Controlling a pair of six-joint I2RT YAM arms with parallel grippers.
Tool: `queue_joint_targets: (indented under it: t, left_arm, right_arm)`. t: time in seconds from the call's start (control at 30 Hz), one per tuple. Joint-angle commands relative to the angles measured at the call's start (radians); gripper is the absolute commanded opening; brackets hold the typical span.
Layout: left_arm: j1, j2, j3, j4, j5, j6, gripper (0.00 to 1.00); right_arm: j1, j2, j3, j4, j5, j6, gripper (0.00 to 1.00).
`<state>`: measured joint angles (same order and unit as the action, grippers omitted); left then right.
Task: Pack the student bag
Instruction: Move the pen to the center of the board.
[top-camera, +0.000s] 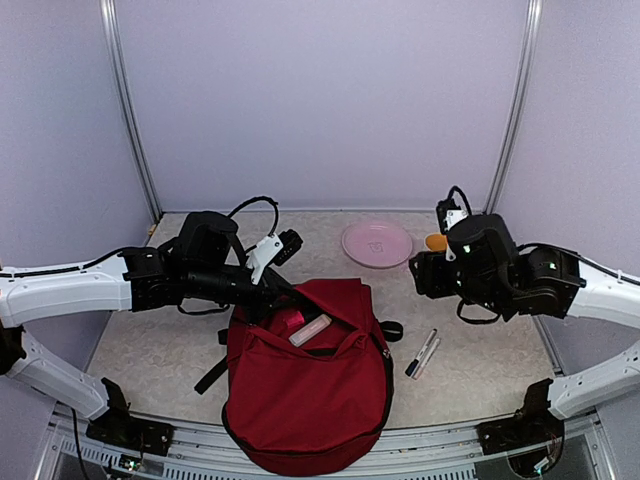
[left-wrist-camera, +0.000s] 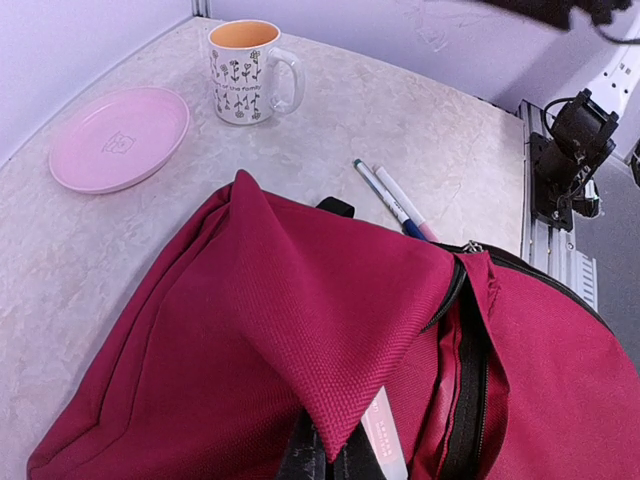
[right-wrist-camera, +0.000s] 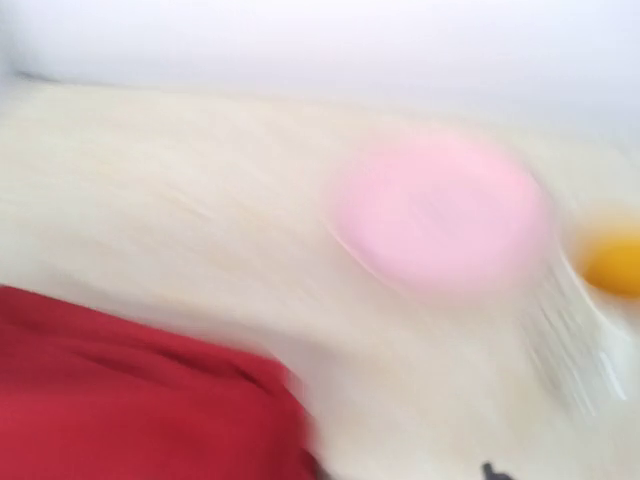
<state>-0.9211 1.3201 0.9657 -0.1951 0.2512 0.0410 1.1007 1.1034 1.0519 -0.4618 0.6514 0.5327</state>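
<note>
- Pale lilac walls close round a marbled beige counter (top-camera: 470, 360). The student bag (top-camera: 300, 390) lies at the middle of its near edge with the mouth turned toward the far edge.
- Left tool (top-camera: 270, 300) sits at the bag's mouth. Its wrist view shows the red flap drawn into a peak that ends at the dark fingers, so I judge it clamped on the bag's fabric, holding the opening up.
- A pale pink-and-white stick (top-camera: 310, 330) lies in the open mouth, only partly inside.
- Two pens (top-camera: 422, 353) lie side by side on the counter, just beside the bag toward the right edge. A pink plate (top-camera: 377, 244) and a flowered mug (left-wrist-camera: 244, 72) stand by the far edge.
- Right tool (top-camera: 428, 272) hangs above the counter between plate and pens. Its wrist view is smeared, but the fingers are apart.
- Step in hand, as I judge it: the mouth is held open for loading. The next move calls for the right arm to drop onto the pens, grip across their shafts, and carry them into the opening while the left keeps the flap lifted.
</note>
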Motion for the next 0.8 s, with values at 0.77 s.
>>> queue_joint_targets:
  t: [0.77]
  left_arm:
    - [0.004, 0.009, 0.023, 0.039, 0.021, -0.007, 0.0]
  right_arm:
    - [-0.293, 0.293, -0.364, -0.098, -0.443, 0.335, 0.6]
